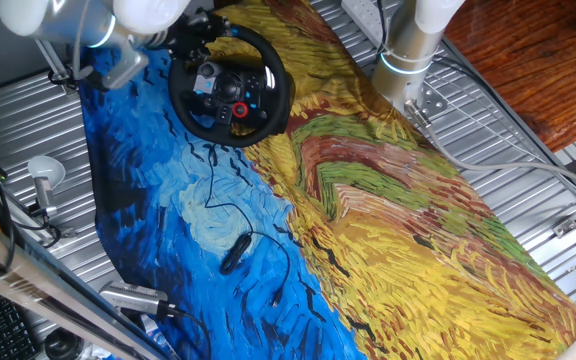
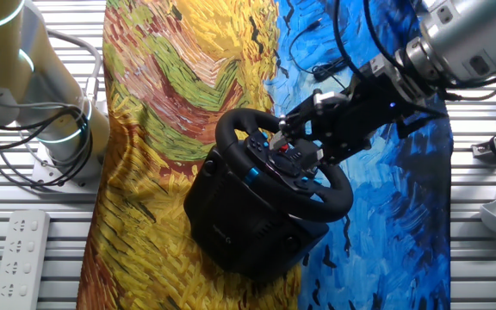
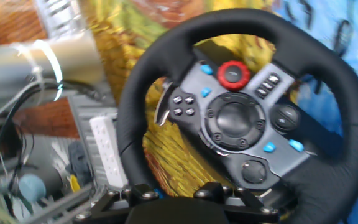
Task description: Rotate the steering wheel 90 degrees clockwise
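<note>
Steering wheel [image 1: 230, 87] stands on its black base [image 2: 244, 220] at the upper centre of one fixed view, on the painted cloth [image 1: 388, 210] where blue meets yellow; its face tilts up toward the upper right of the other fixed view. Red button [image 3: 233, 74] lies above the hub in the hand view (slightly blurred). Gripper [image 2: 304, 129] hangs over the wheel's face; finger opening cannot be determined.
</note>
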`<state>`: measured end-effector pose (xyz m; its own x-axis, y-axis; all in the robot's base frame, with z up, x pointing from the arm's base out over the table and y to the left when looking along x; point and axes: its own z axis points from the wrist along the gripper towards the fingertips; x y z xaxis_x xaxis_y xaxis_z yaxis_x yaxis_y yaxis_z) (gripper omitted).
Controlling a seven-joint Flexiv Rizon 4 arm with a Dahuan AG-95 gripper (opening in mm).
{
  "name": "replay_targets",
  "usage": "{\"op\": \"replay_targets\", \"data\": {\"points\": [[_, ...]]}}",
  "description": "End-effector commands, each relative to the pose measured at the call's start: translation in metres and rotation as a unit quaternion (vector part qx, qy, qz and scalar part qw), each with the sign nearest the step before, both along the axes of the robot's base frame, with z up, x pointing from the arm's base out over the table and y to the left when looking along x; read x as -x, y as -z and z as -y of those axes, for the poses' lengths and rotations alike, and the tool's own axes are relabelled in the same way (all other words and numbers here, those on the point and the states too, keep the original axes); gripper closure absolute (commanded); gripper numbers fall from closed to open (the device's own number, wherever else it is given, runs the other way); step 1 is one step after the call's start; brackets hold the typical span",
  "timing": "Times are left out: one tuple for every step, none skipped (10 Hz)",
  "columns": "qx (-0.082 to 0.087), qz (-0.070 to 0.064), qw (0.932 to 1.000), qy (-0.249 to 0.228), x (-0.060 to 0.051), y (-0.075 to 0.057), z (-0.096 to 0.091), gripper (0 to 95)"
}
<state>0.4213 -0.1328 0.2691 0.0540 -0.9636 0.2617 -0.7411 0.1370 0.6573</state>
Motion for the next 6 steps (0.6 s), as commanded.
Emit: {"op": "replay_targets", "data": {"points": [[-0.024,-0.008,0.9992,-0.029,0.0085,-0.0031,0.0046,38.0],[-0.029,-0.009,0.9989,-0.037,0.0102,-0.0037,0.0054,38.0],[-0.036,-0.009,0.9982,-0.048,0.0112,-0.0041,0.006,38.0],[-0.042,-0.006,0.9973,-0.06,0.0115,-0.0042,0.0061,38.0],[-0.047,-0.003,0.9967,-0.066,0.0115,-0.0042,0.0061,38.0],[-0.056,0.008,0.9951,-0.082,0.0115,-0.0039,0.0063,19.0]]}}
